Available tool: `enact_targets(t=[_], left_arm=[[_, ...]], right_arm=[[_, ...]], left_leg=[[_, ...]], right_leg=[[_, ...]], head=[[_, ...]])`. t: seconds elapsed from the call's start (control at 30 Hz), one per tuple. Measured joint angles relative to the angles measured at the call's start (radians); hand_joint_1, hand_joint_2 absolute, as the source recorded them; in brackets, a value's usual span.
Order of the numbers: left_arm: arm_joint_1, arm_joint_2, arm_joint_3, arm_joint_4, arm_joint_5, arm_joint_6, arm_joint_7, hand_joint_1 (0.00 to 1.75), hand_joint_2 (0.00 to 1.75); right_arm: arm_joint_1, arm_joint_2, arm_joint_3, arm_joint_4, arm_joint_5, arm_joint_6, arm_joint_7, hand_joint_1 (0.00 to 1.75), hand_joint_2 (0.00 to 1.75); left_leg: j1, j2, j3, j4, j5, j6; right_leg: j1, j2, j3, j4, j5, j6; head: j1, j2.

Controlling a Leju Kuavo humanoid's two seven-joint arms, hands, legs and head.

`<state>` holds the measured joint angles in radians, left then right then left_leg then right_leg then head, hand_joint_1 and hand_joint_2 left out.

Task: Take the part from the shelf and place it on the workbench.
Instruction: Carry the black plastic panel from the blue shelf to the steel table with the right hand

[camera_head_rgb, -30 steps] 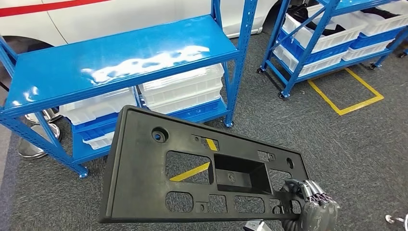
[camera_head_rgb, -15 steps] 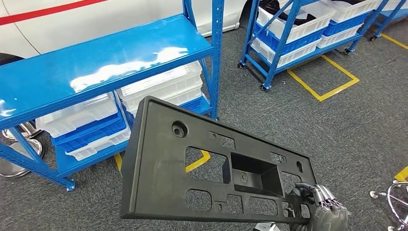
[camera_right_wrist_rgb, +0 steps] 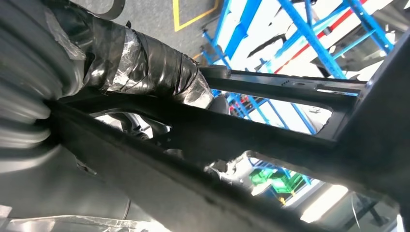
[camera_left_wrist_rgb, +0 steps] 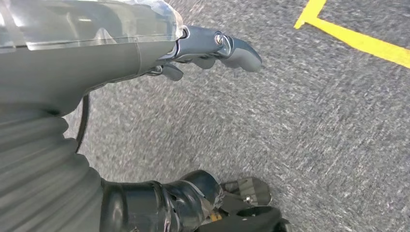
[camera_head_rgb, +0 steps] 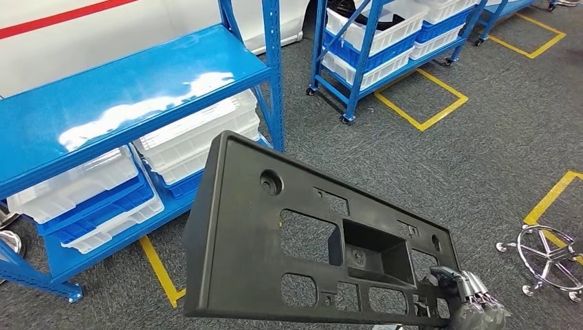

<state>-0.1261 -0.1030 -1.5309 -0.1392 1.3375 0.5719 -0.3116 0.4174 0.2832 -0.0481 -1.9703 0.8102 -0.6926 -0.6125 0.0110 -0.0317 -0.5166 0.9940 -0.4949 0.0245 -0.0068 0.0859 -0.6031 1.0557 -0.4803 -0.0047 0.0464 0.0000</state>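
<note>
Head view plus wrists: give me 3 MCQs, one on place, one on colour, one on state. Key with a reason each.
1. Where does the right hand grip the black panel?
A. at the corner nearest the robot's right side
B. at the round hole near its far edge
C. along the edge nearest the shelf

2. What colour are the lines taped on the floor?
A. red
B. yellow
C. white

3. What is the state of the left hand?
A. holding the panel
B. holding a white bin
C. holding nothing, above the carpet

Key:
1 A: the right hand has its fingers through the cutouts at the lower right corner of the black panel.
2 B: the lines on the grey carpet are yellow.
3 C: the left hand has nothing in it, with bare carpet beyond.
</note>
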Motion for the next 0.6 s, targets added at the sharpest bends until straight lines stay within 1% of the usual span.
enact_targets(t=[0.03,0.07,0.1,0.13,0.17,0.2,0.23,0.27,0.3,0.33,0.37,0.4,0.43,0.47,0.5,0.53,0.57,0.6], left_arm=[[0.0,-0.001,0.0,0.0,0.0,0.0,0.0,0.0,1.75],[0.0,-0.001,0.0,0.0,0.0,0.0,0.0,0.0,1.75],[0.001,-0.001,-0.001,0.0,0.0,0.0,0.0,0.0,1.75],[0.002,-0.001,-0.002,0.0,0.0,0.0,0.0,0.0,1.75],[0.003,-0.001,-0.003,0.0,0.001,0.0,0.0,0.0,1.75],[0.003,-0.001,-0.004,0.0,0.001,0.0,0.0,0.0,1.75],[0.002,-0.002,-0.005,0.0,0.001,0.0,-0.001,0.0,1.75],[0.002,-0.002,-0.006,0.0,0.002,0.0,-0.002,0.0,1.75],[0.001,-0.003,-0.007,0.0,0.002,0.0,-0.002,0.0,1.75],[0.0,-0.004,-0.008,0.0,0.002,0.0,-0.003,0.0,1.75],[0.0,-0.004,-0.008,0.0,0.003,0.0,-0.003,0.0,1.75],[-0.001,-0.004,-0.009,0.0,0.003,0.0,-0.003,0.0,1.75],[-0.001,-0.004,-0.009,0.0,0.003,0.0,-0.003,0.0,1.75],[-0.003,-0.005,-0.01,0.0,0.003,0.0,-0.003,0.0,1.75],[-0.004,-0.005,-0.01,0.0,0.003,0.0,-0.003,0.0,1.75],[-0.004,-0.005,-0.011,0.0,0.003,0.0,-0.004,0.0,1.75],[-0.004,-0.005,-0.012,0.0,0.003,0.001,-0.005,0.0,1.75],[-0.003,-0.005,-0.012,0.0,0.004,0.001,-0.007,0.0,1.75]], right_arm=[[0.002,0.0,-0.002,-0.003,0.0,0.0,-0.001,1.73,1.75],[0.003,0.001,-0.003,-0.004,-0.001,0.0,-0.003,1.73,1.75],[0.004,0.001,-0.004,-0.005,-0.001,0.0,-0.004,1.73,1.75],[0.004,0.001,-0.006,-0.005,-0.002,0.0,-0.005,1.73,1.75],[0.006,0.001,-0.008,-0.005,-0.004,0.0,-0.007,1.73,1.75],[0.007,0.001,-0.012,-0.005,-0.006,0.0,-0.01,1.73,1.75],[0.008,0.001,-0.016,-0.006,-0.008,0.0,-0.014,1.73,1.75],[0.009,0.001,-0.019,-0.007,-0.009,0.0,-0.017,1.73,1.75],[0.008,0.002,-0.022,-0.009,-0.01,0.0,-0.021,1.73,1.75],[0.009,0.003,-0.024,-0.012,-0.011,0.0,-0.024,1.73,1.75],[0.009,0.005,-0.025,-0.015,-0.013,0.0,-0.026,1.73,1.75],[0.01,0.008,-0.027,-0.018,-0.014,0.0,-0.027,1.73,1.75],[0.012,0.01,-0.029,-0.02,-0.017,0.0,-0.028,1.73,1.75],[0.013,0.013,-0.033,-0.023,-0.019,0.0,-0.029,1.73,1.75],[0.014,0.016,-0.036,-0.026,-0.021,0.0,-0.031,1.73,1.75],[0.014,0.019,-0.038,-0.029,-0.023,-0.001,-0.034,1.73,1.75],[0.013,0.022,-0.039,-0.031,-0.025,-0.001,-0.037,1.73,1.75],[0.012,0.024,-0.04,-0.032,-0.028,-0.001,-0.04,1.73,1.75]], left_leg=[[0.002,0.012,0.002,-0.007,0.005,0.006],[0.002,0.025,0.002,-0.01,0.007,0.01],[0.001,0.037,0.001,-0.011,0.007,0.013],[0.0,0.051,0.0,-0.01,0.006,0.014],[-0.001,0.063,-0.001,-0.008,0.005,0.014],[-0.001,0.075,-0.002,-0.007,0.004,0.013],[-0.001,0.086,-0.001,-0.005,0.001,0.011],[-0.001,0.095,0.002,-0.003,-0.002,0.008],[-0.003,0.104,0.004,0.0,-0.006,0.003],[-0.005,0.111,0.005,0.003,-0.01,-0.002],[-0.008,0.118,0.006,0.006,-0.013,-0.007],[-0.01,0.125,0.006,0.007,-0.015,-0.013],[-0.01,0.132,0.007,0.007,-0.016,-0.017],[-0.008,0.133,0.007,0.01,-0.02,-0.022],[-0.005,0.122,0.004,0.021,-0.031,-0.027],[-0.003,0.103,-0.007,0.049,-0.054,-0.031],[-0.001,0.078,-0.028,0.099,-0.086,-0.035],[0.0,0.057,-0.058,0.167,-0.121,-0.037]], right_leg=[[0.002,-0.02,-0.015,0.032,-0.022,0.004],[0.001,-0.046,-0.038,0.085,-0.055,0.006],[0.0,-0.063,-0.068,0.148,-0.089,0.01],[-0.003,-0.071,-0.096,0.207,-0.114,0.013],[-0.005,-0.075,-0.112,0.242,-0.122,0.017],[-0.008,-0.078,-0.109,0.241,-0.111,0.019],[-0.011,-0.084,-0.086,0.202,-0.085,0.021],[-0.013,-0.097,-0.048,0.136,-0.051,0.021],[-0.01,-0.118,-0.012,0.068,-0.028,0.019],[-0.007,-0.132,0.014,0.018,-0.014,0.014],[-0.003,-0.142,0.026,-0.01,-0.01,0.01],[0.001,-0.142,0.026,-0.016,-0.013,0.004],[0.001,-0.131,0.023,-0.016,-0.011,-0.002],[0.0,-0.123,0.022,-0.019,-0.009,-0.008],[-0.002,-0.114,0.022,-0.021,-0.007,-0.014],[-0.004,-0.106,0.022,-0.024,-0.005,-0.02],[-0.006,-0.098,0.022,-0.025,-0.003,-0.025],[-0.006,-0.089,0.021,-0.025,-0.002,-0.028]], head=[[0.001,0.0],[0.002,0.0],[0.003,0.0],[0.003,0.0],[0.003,0.0],[0.003,0.0],[0.003,0.0],[0.003,0.0],[0.004,0.0],[0.003,0.0],[0.003,0.0],[0.002,0.0],[0.002,0.0],[0.002,0.0],[0.002,0.0],[0.002,0.0],[0.002,0.0],[0.002,0.0]])
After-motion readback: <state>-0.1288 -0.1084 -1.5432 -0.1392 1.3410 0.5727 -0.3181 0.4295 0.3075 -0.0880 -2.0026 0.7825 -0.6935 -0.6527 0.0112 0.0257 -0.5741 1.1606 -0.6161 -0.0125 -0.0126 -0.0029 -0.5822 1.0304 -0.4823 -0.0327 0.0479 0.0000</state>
